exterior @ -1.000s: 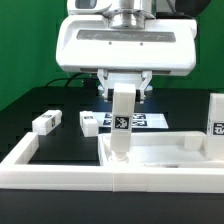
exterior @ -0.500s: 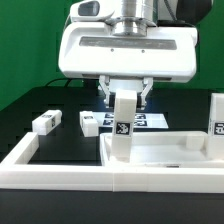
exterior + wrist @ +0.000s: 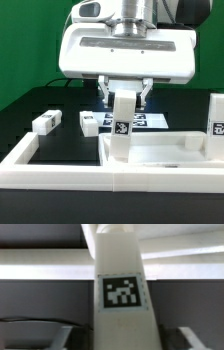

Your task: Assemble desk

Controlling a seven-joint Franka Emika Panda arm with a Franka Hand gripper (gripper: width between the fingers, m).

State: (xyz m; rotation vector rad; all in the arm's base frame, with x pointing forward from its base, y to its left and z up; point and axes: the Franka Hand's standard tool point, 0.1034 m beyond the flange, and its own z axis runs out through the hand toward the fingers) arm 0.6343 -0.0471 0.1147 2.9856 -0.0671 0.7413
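Exterior view, entries from its left to its right:

1. Green backdrop (image 3: pixel 25 50) behind the scene. Black bench (image 3: pixel 60 140) below it.
2. Long white rim (image 3: pixel 60 168) framing the black surface along its near edge.
3. Two small loose white block legs with square tags, lying on the bench to the left of the panel: one (image 3: pixel 45 122) further to the left, one (image 3: pixel 90 122) nearer the centre.
4. Upright white plastic block leg (image 3: pixel 122 125) with a black-and-white square tag. It stands on the left end of the panel, under the large white robot hand housing (image 3: pixel 125 50). The fingers (image 3: pixel 105 93) are clamped on its upper end, one on each side.
5. The marker board (image 3: pixel 152 121) lies flat behind that leg.
6. White plastic rectangular tabletop panel (image 3: pixel 165 150) with recessed hollows. It lies flat on the bench just behind the rim.
7. Second upright tagged white leg (image 3: pixel 216 120) at the panel's right end, cut by the picture's edge.

Wrist view, shown only here: the clamped leg (image 3: pixel 123 252) close up, filling the centre. The pattern of its tag (image 3: pixel 122 292) is legible, against blurred white and grey bands. The loose legs, second upright leg and backdrop do not appear.

Change: the panel and the clamped leg have shifted slightly left since half a second ago. A second ago the clamped leg's tag sat slightly higher.
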